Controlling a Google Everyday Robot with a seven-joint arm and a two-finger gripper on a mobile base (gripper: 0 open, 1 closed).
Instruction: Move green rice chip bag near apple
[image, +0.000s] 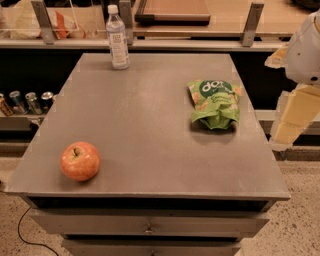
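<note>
The green rice chip bag (215, 104) lies crumpled on the right side of the grey table (150, 110), its dark round logo facing the far edge. The apple (80, 160) sits near the table's front left corner, stem up, far from the bag. My gripper (292, 120) hangs at the right edge of the view, beyond the table's right side and to the right of the bag. It touches neither the bag nor the apple. The white arm (305, 50) shows above it.
A clear water bottle (118, 39) stands upright at the table's far edge, left of centre. Several cans (25, 102) sit on a low shelf to the left. A counter with rails runs behind the table. Drawers (150, 225) are below the tabletop.
</note>
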